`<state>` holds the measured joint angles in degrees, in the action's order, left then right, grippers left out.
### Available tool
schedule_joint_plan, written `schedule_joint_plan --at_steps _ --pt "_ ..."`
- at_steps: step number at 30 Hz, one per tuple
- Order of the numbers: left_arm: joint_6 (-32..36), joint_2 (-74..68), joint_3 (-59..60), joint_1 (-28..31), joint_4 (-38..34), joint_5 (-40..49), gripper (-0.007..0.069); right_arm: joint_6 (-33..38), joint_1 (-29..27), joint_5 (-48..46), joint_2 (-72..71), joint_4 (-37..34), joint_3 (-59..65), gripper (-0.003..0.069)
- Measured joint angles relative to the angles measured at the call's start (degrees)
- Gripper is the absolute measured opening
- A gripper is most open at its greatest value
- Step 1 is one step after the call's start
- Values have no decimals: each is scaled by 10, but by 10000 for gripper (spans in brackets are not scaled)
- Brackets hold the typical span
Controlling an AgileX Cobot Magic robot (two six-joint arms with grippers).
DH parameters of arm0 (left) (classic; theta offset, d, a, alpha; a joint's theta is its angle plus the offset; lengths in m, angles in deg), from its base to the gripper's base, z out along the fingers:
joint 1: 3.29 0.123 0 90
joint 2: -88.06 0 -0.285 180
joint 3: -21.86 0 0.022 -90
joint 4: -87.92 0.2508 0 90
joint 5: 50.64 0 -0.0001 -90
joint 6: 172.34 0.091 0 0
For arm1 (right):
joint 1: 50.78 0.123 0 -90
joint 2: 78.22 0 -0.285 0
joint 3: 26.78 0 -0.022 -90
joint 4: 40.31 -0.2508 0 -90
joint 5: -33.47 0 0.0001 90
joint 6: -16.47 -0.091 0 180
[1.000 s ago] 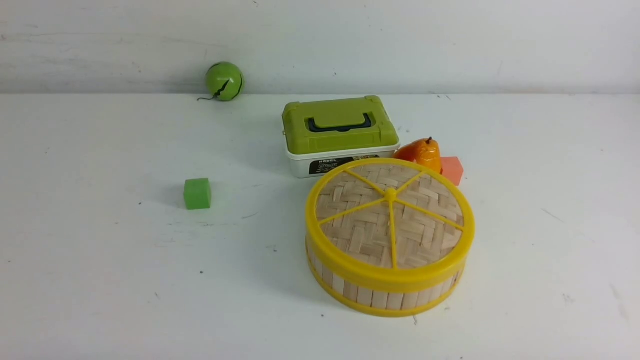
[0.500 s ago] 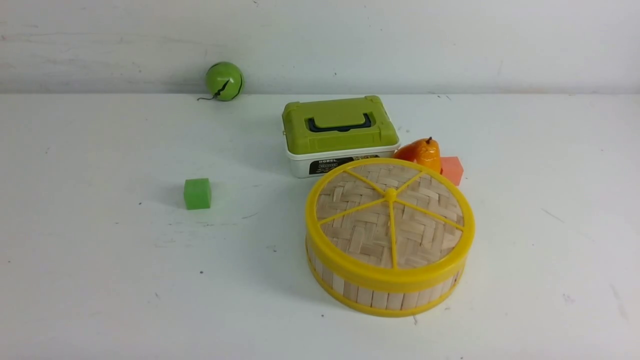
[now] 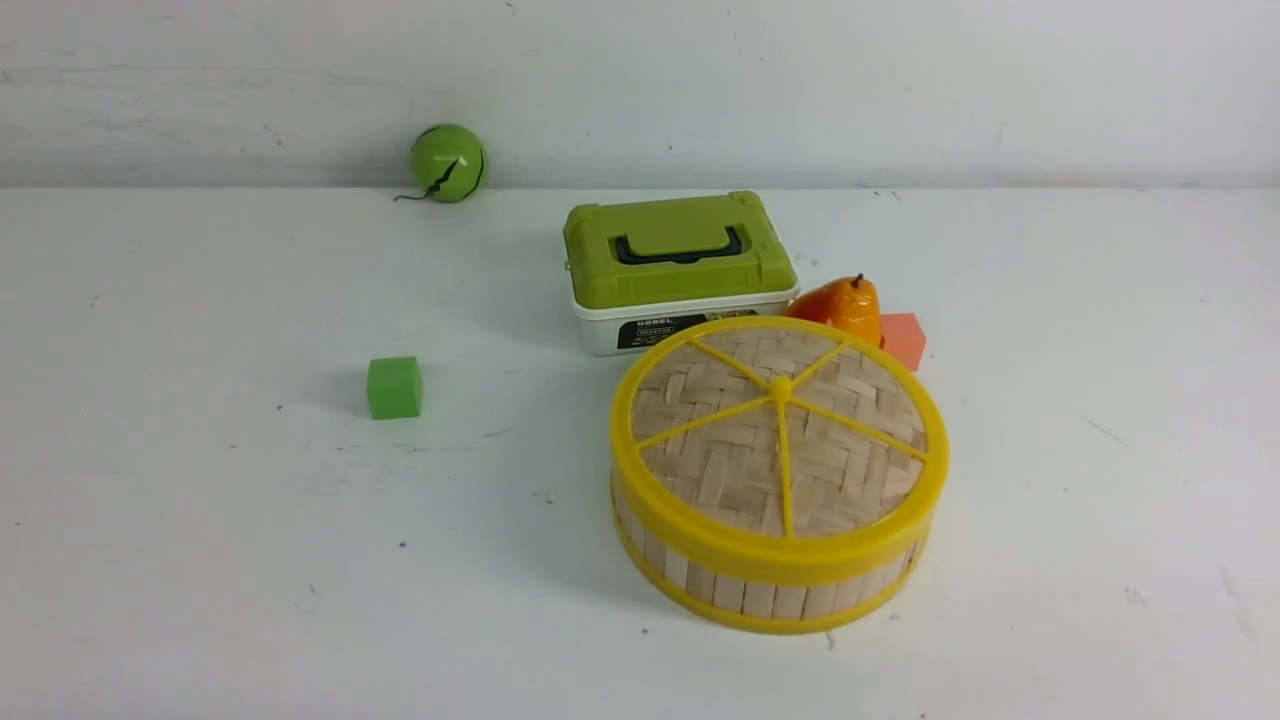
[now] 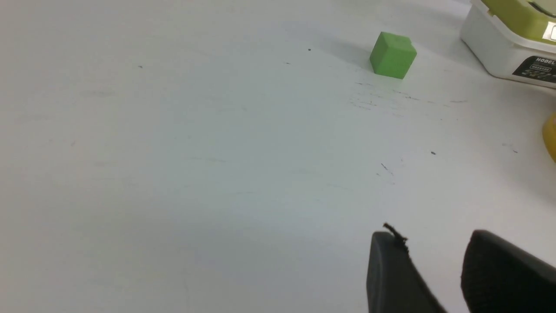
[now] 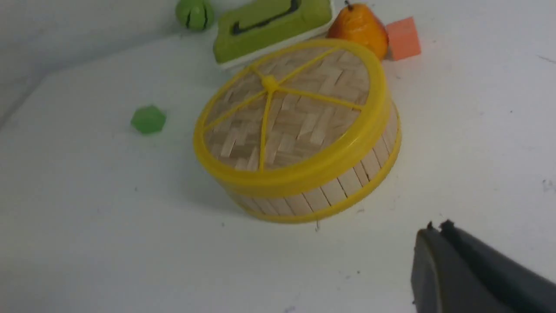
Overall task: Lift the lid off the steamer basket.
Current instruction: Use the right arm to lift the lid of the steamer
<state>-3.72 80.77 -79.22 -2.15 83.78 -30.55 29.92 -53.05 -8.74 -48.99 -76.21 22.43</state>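
Lid [image 3: 780, 440] sits flush on the steamer basket [image 3: 770, 598], nothing touching it. Around the basket: green-topped white box [image 3: 680, 250] just behind, orange pear [image 3: 845, 305] and pink cube [image 3: 905, 340] at its far right edge, green cube [image 3: 394, 387] well off left. Left gripper [image 4: 434, 243] has its jaws parted and empty, left of the basket; right gripper [image 5: 438, 228] has its jaws pressed together and empty, on the basket's near side, apart from it.
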Motion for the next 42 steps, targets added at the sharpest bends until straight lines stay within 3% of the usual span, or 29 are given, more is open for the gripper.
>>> schedule_joint_plan --at_steps 5,9,10,13,16,21,24,34,42 --pt "0 0 0 0 0 0 239 149 0 -179 175 20 -199 -22" --pt "0 0 0 0 0 0 239 173 32 -248 267 36 -290 -18" --pt "0 0 0 0 0 0 239 174 62 -271 305 53 -324 -14" --pt "0 0 0 0 0 0 239 150 142 -291 389 126 -394 -11" --pt "0 0 0 0 0 0 239 84 204 -293 455 205 -451 -7" --pt "0 0 0 0 0 0 239 -6 262 -293 570 280 -547 20" --pt "0 0 0 0 0 0 239 -14 267 -293 616 283 -585 59" --pt "0 0 0 0 0 0 239 -23 268 -292 815 260 -744 382" --pt "0 0 0 0 0 0 239 -45 268 -290 914 259 -814 416"
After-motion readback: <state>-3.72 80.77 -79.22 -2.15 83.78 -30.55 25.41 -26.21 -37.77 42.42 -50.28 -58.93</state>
